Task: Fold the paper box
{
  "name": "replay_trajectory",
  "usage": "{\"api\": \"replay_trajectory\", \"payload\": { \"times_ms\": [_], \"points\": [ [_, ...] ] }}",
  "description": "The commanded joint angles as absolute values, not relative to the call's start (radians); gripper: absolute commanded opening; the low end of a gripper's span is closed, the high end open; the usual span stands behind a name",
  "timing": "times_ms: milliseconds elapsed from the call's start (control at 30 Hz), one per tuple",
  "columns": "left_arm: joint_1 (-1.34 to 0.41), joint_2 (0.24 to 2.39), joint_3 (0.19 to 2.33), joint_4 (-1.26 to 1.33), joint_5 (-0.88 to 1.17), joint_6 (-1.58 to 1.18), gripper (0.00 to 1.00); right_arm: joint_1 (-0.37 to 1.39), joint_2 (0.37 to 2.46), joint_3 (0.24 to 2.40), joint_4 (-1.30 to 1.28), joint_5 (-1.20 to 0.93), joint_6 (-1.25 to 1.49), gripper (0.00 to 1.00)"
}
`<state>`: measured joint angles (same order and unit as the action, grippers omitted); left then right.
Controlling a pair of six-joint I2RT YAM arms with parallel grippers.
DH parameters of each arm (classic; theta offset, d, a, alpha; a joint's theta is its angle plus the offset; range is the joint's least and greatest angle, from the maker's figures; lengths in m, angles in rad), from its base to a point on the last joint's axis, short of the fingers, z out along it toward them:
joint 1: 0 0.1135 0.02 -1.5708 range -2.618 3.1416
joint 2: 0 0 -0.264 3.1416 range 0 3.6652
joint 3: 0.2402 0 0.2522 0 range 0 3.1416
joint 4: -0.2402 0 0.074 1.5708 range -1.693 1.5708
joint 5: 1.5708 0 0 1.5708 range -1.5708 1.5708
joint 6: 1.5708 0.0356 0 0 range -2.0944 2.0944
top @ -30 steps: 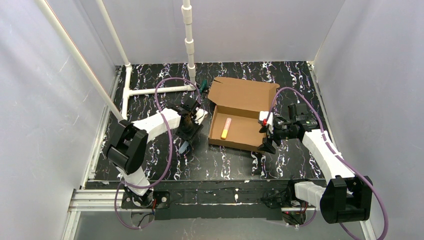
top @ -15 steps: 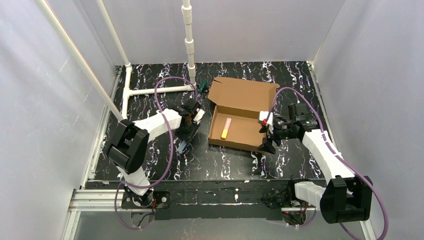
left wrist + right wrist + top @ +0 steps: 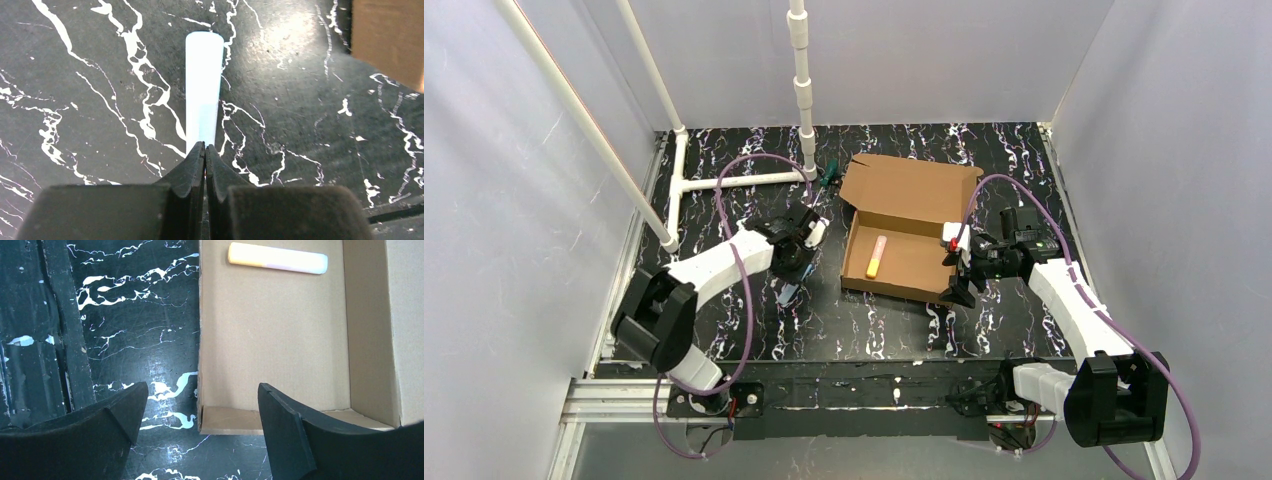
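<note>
One box: your paper box (image 3: 911, 215) is plain brown corrugated card. It sits on the black marbled table (image 3: 864, 320) just past centre, toward 3 o'clock in the top view.
Box shape: a shallow tray with its walls up; the lid panel lies open and flat toward 12 o'clock.
Box contents: a yellow-and-pink marker (image 3: 876, 257) lies inside the tray, near its 9 o'clock wall.
Left arm: it reaches in from 7 o'clock, bent at the elbow, with the wrist aimed down at the table on the box's 9 o'clock side, apart from it.
Left gripper (image 3: 204, 147): jaws pressed together with nothing between them; a pale blue marker (image 3: 204, 95) lies on the table just beyond the tips.
Right arm: it comes up from 5 o'clock to the tray's 4 o'clock corner.
Right gripper (image 3: 202, 386): jaws spread wide, one finger on either side of a tray wall near the corner. You probably have no contact there, though the wrist view does not settle it.
</note>
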<state>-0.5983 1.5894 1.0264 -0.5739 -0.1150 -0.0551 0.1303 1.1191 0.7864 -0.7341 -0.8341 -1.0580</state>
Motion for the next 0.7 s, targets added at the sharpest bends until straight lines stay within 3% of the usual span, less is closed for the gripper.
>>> {"api": "replay_trajectory", "payload": {
  "times_ms": [0, 100, 133, 167, 200, 333, 533, 667],
  "points": [
    [-0.609, 1.449, 0.998, -0.558, -0.083, -0.088, 0.0, 0.124, 1.11, 0.775, -0.742, -0.858, -1.074, 0.89],
    [-0.613, 1.407, 0.986, -0.544, -0.056, -0.102, 0.0, 0.124, 1.108, 0.775, -0.74, -0.855, -1.073, 0.89],
    [-0.614, 1.406, 0.984, -0.544, -0.051, -0.102, 0.07, 0.124, 1.108, 0.774, -0.739, -0.856, -1.072, 0.89],
    [-0.614, 1.413, 0.982, -0.548, -0.057, -0.101, 0.26, 0.123, 1.109, 0.774, -0.738, -0.856, -1.072, 0.9],
    [-0.614, 1.425, 0.982, -0.549, -0.062, -0.098, 0.36, 0.123, 1.109, 0.775, -0.738, -0.854, -1.072, 0.9],
    [-0.614, 1.518, 1.013, -0.578, -0.131, -0.075, 0.6, 0.123, 1.111, 0.773, -0.738, -0.855, -1.071, 0.89],
    [-0.612, 1.648, 1.051, -0.55, -0.126, -0.048, 0.61, 0.123, 1.109, 0.772, -0.739, -0.855, -1.072, 0.9],
    [-0.602, 1.689, 1.046, -0.532, -0.109, -0.055, 0.45, 0.123, 1.11, 0.773, -0.739, -0.854, -1.073, 0.9]
  ]
}}
